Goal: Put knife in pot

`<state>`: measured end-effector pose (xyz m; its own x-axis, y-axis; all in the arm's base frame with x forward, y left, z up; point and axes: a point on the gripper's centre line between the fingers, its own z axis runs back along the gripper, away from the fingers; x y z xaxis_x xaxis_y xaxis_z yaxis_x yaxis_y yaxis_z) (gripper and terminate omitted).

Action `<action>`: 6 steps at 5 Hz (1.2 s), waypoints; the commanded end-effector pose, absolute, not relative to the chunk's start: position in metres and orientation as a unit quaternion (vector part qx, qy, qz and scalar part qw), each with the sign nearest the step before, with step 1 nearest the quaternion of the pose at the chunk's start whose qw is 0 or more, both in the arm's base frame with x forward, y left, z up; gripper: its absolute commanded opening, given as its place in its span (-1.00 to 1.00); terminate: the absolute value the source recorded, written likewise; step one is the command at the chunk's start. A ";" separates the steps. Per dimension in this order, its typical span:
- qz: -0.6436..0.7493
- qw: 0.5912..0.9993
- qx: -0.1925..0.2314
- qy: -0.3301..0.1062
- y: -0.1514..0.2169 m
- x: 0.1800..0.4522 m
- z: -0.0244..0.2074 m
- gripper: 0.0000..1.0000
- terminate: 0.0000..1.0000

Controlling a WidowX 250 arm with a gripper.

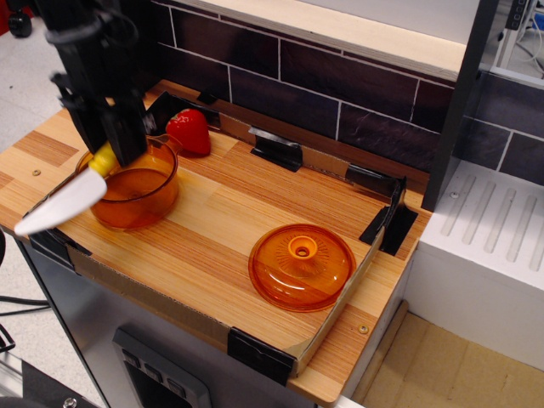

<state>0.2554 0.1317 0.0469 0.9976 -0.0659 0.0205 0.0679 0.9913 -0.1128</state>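
Because the jaws pinch only the knife (64, 197) by its yellow handle, its blade overhanging the pot (130, 185) at left, releasing now risks a miss.

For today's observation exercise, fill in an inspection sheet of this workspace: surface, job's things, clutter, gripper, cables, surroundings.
Surface: wooden counter with a cardboard-edged tray area.
Job's things: knife held by its yellow handle, white blade past the pot's left rim; pot upright, nothing seen inside.
Clutter: strawberry behind the pot; orange lid lying apart to the right.
Gripper: gripper shut on the knife over the pot.
Cables: black ones at the far left edge, beside the counter.
Surroundings: dark tiled wall behind.
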 end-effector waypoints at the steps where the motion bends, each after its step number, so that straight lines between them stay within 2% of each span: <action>1: -0.031 0.999 -0.030 -0.031 0.132 0.261 0.059 1.00 -1.00; 2: -0.036 0.998 -0.026 -0.036 0.132 0.263 0.058 1.00 -1.00; 4: -0.039 0.996 -0.035 -0.067 0.126 0.276 0.085 1.00 -1.00; 5: -0.046 0.994 -0.043 -0.093 0.117 0.283 0.115 1.00 -1.00; 6: -0.045 0.993 -0.055 -0.096 0.114 0.292 0.138 1.00 -1.00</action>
